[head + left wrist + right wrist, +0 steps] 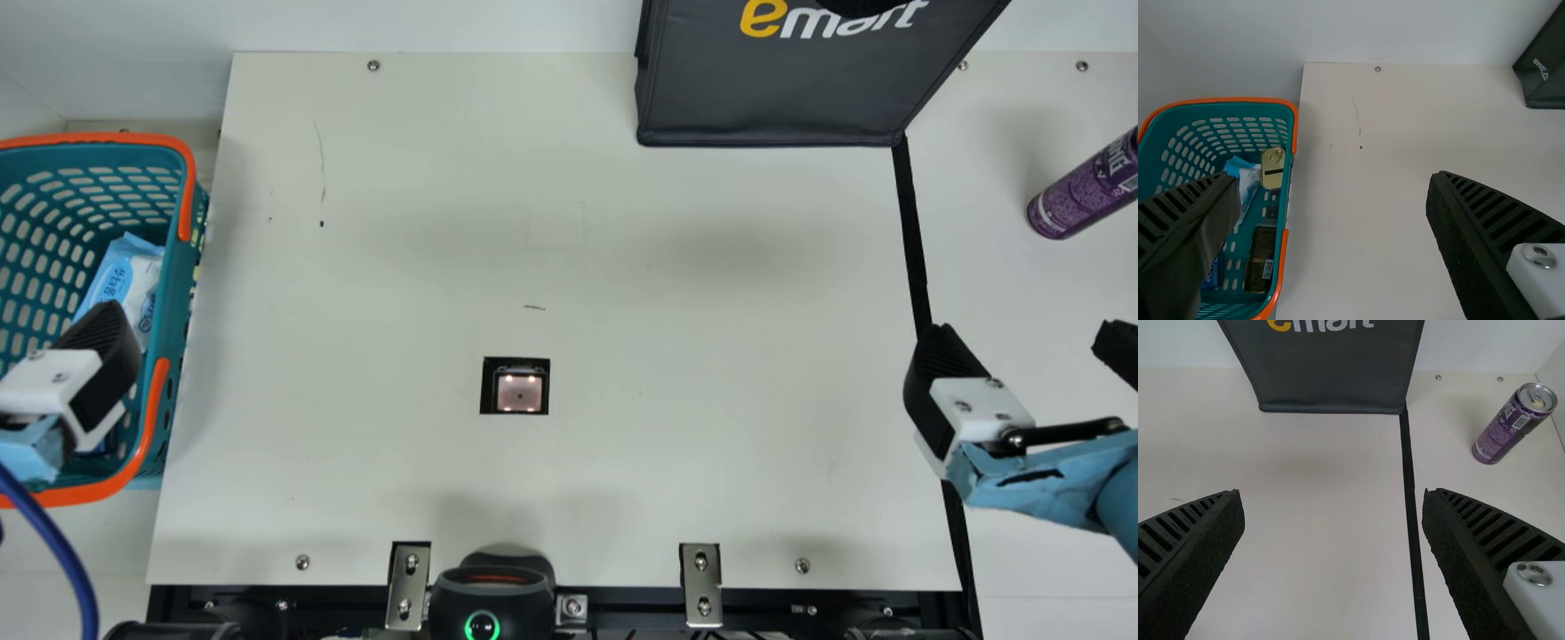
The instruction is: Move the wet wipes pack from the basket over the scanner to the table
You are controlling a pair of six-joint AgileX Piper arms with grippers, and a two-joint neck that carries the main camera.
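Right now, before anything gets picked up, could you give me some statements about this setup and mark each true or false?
1. The wet wipes pack lies in the basket. True.
2. The left gripper is closed around the pack. False: the left gripper is open and empty.
3. The right gripper is open. True.
4. The purple can is inside the basket. False: the purple can is right of the black strip.
5. The bag covers the scanner window. False: the scanner window is uncovered.
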